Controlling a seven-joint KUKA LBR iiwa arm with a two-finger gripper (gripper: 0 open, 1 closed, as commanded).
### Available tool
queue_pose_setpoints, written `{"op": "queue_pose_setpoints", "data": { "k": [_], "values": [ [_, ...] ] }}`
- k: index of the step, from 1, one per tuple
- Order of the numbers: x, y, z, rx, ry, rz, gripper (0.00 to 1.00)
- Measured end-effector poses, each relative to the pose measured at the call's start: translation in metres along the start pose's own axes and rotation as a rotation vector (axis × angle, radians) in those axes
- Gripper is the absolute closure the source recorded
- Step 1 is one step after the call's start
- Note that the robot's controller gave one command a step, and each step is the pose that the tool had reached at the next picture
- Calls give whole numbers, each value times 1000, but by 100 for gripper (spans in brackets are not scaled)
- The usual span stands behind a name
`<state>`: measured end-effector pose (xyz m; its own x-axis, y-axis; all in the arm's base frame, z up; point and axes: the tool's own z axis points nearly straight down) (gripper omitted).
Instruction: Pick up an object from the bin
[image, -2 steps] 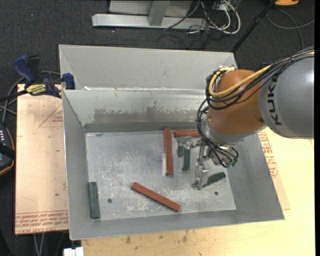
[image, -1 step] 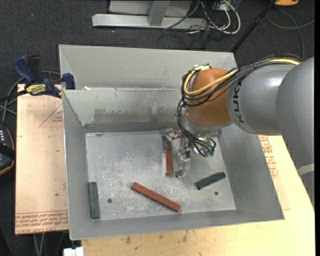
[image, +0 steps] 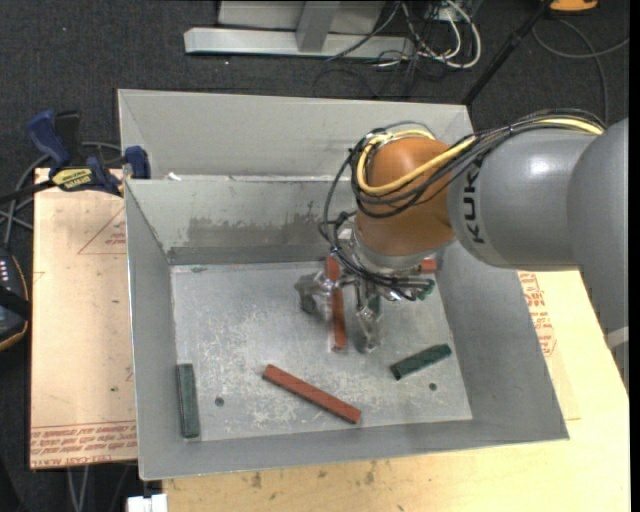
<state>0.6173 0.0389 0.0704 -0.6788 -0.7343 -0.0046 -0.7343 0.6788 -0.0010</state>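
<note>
Red stick (image: 339, 322) by gripper (image: 352, 336), scratched bin (image: 240, 330)

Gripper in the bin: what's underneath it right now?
A reddish stick, nearly upright, shows at the gripper, over bare bin floor. The arm's orange cover hides whatever lies beneath its wrist.

Arm (image: 545, 200): one, grey, thick-bodied, reaching in from the right and bent downward at the wrist.
Wrist cover (image: 405, 200): orange, rounded, facing the camera.
Cables (image: 392, 150): black and yellow, running along the Arm and looped over the Wrist cover.
Gripper (image: 352, 322): below the Wrist cover, pointing down, partly hidden by it.
</note>
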Motion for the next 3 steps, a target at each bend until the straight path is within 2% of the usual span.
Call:
{"op": "queue_pose_setpoints", "data": {
  "k": [1,2,3],
  "values": [
    [0,-1,-1,0,-1,2,100],
    [0,-1,0,-1,0,2,0],
    [0,-1,0,-1,0,2,100]
  ]
}}
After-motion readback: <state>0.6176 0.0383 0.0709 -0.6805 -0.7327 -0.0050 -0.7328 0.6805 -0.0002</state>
